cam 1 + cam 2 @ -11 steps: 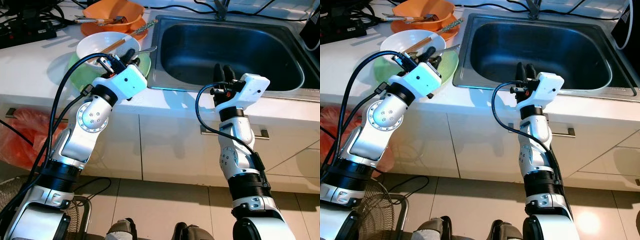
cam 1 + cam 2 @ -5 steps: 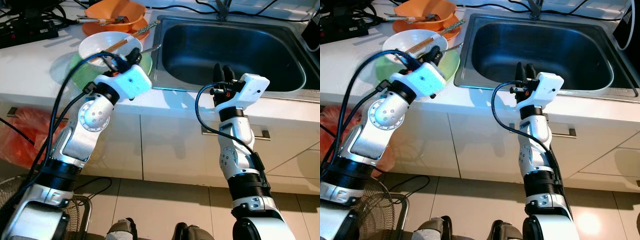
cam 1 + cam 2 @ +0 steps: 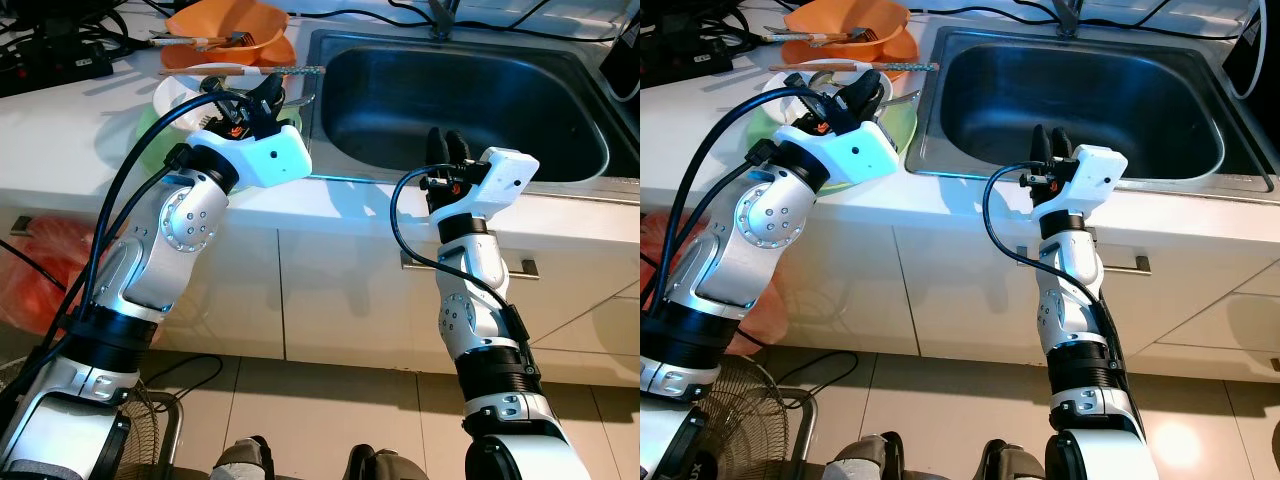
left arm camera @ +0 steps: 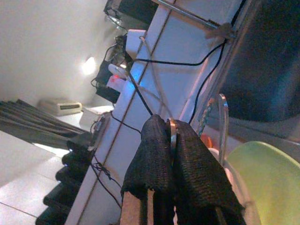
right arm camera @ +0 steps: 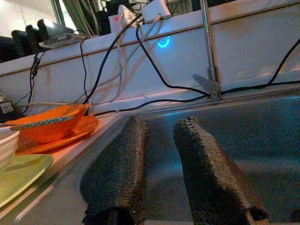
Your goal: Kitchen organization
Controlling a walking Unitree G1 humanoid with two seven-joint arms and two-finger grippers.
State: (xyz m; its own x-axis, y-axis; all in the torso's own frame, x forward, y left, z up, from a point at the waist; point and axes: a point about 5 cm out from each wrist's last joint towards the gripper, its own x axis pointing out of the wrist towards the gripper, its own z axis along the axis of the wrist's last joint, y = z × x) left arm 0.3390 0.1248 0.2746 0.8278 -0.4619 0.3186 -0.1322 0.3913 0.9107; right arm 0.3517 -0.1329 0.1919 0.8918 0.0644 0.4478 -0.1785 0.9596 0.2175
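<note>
Chopsticks lie level, tips toward the sink, across the white bowl; right pincer parted.

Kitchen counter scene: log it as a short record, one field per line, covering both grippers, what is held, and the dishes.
left gripper: raised above the white bowl, shut on a thin metal utensil
chopsticks: lying level across the bowl, tips toward the sink
right gripper: open, holding nothing, at the sink's front rim
white bowl: sits on the green plate
orange bowl: on an orange plate behind the white bowl, utensils inside
sink: basin looks bare
</note>
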